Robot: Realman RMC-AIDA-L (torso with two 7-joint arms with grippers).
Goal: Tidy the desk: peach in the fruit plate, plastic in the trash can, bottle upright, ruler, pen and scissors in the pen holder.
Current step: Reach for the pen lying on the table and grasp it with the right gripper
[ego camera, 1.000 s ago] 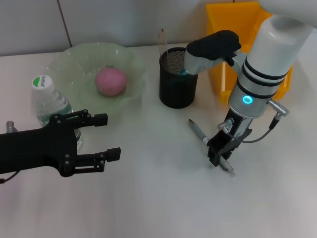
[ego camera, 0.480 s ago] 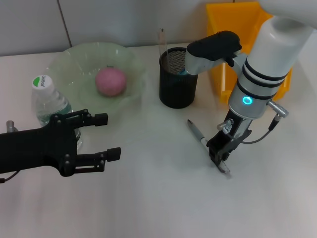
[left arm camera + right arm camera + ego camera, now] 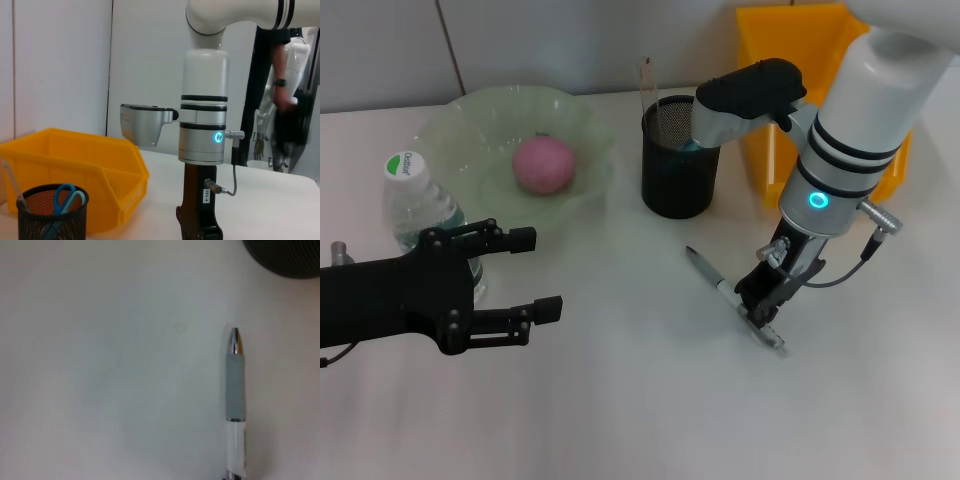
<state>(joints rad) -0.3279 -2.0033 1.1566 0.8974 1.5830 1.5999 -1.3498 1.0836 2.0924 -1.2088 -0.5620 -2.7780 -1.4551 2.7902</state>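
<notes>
Grippers occupy the foreground. Nearest us, the left gripper [image 3: 545, 276] hovers above the table [image 3: 620, 400] with its two black fingers spread apart and nothing between them. Beyond it, just at its wrist side, we see the bottle [image 3: 420, 205] standing upright, its green-and-white cap bearing writing too small for us to read. Across the table, the right gripper [image 3: 760, 305] points down at the pen [image 3: 730, 295], which lies flat directly beneath its tip; whether its fingers have closed on the barrel we cannot tell. In the right wrist view the pen's grey grip and metal tip [image 3: 236, 370] rest on the white surface. Beyond the right gripper stands the black mesh pen holder [image 3: 678, 160], holding blue-handled scissors [image 3: 64, 197] and the clear ruler [image 3: 646, 85]. Farther toward the left gripper's side, the peach [image 3: 543, 164] sits in the green fruit plate [image 3: 470, 125]. Farthest back stands the yellow bin [image 3: 790, 45].
</notes>
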